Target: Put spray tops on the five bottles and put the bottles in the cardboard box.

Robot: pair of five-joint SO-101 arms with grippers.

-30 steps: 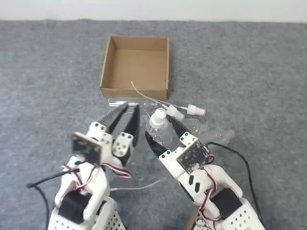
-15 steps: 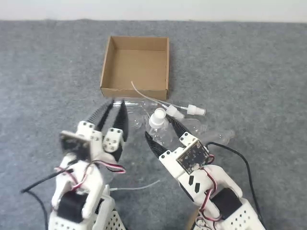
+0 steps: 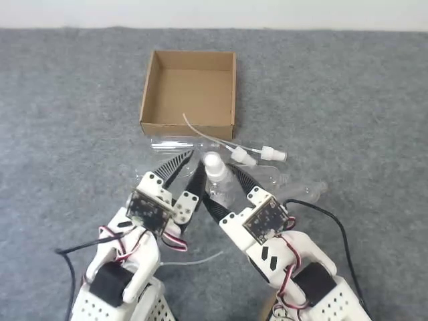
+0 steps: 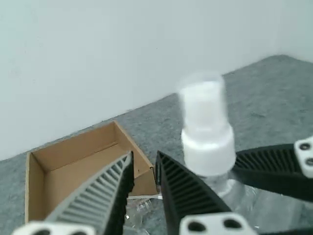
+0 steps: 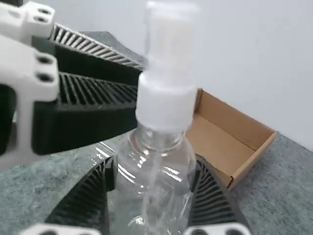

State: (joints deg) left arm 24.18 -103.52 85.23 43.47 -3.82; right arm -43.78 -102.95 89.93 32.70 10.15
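My right gripper [image 3: 219, 179] is shut on a clear bottle [image 5: 155, 169], which stands upright with a white spray top [image 3: 215, 164] on its neck. The ribbed fingers [image 5: 89, 199] press both sides of the bottle's body. My left gripper [image 3: 194, 161] is open just beside the spray top [image 4: 205, 128], which stands outside its narrow gap. The cardboard box [image 3: 189, 93] lies beyond both grippers, with no bottles in it. Two loose spray tops [image 3: 245, 158] with thin tubes lie near its front right corner.
Clear bottles lie flat on the grey carpet in front of the box [image 3: 172, 143] and to the right of my right gripper [image 3: 297, 189]. A thin white tube [image 3: 192, 261] lies between the two arm bases.
My left gripper has swung right and down, ending close beside the bottle's spray top. The right gripper has shifted the bottle slightly left.
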